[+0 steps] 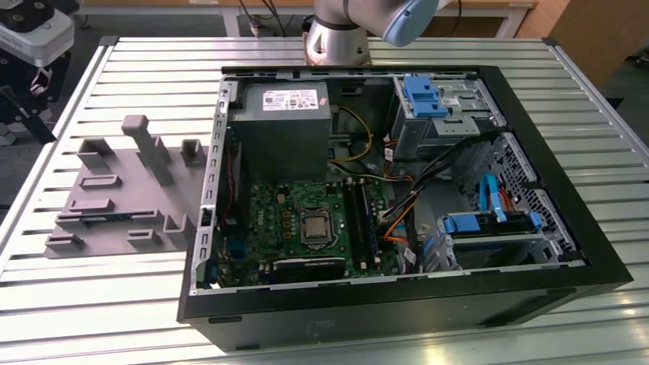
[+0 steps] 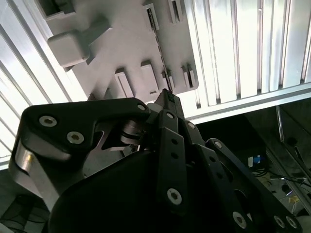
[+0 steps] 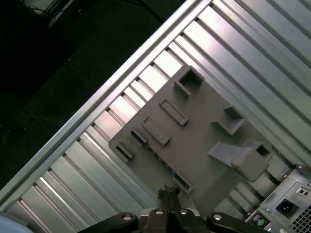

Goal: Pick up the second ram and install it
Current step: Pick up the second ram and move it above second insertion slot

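Hovering gripper (image 3: 168, 190) above grey fixture (image 3: 194, 141), jaws pressed together, nothing between. Could strike the second ram (image 1: 105, 219) edge-on if lowered shut, or clip the fixture and tilt it.

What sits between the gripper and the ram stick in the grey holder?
Nothing visible. Open air lies between the gripper and the grey holder, where the second ram sits exposed in its slot.
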Robot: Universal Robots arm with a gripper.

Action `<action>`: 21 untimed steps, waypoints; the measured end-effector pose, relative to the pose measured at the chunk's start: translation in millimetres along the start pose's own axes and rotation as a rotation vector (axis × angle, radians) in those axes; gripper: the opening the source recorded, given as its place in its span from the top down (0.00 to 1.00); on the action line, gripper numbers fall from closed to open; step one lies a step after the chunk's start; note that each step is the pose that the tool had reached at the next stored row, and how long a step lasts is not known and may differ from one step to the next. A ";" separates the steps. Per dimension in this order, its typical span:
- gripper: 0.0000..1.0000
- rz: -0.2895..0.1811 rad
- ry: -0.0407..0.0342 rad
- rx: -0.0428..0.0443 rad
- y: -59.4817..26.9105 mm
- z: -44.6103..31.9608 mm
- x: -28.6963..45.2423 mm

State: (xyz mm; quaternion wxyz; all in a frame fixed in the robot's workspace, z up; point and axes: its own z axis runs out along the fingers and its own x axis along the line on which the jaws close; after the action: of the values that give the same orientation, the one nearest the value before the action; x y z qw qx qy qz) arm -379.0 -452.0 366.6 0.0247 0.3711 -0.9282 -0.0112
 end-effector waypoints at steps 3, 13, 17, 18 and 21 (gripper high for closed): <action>0.89 -0.005 0.0001 0.0002 0.0 0.1 0.0; 0.89 -0.007 0.0001 0.0003 0.0 0.1 0.0; 0.89 -0.012 0.0003 0.0005 0.0 0.1 0.0; 0.89 -0.021 0.0006 0.0008 -0.1 0.2 0.1; 0.89 -0.071 0.0025 0.0027 -0.1 0.4 0.0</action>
State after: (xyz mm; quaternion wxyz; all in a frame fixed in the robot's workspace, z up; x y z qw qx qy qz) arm -379.0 -452.1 366.2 0.0249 0.4039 -0.9144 -0.0104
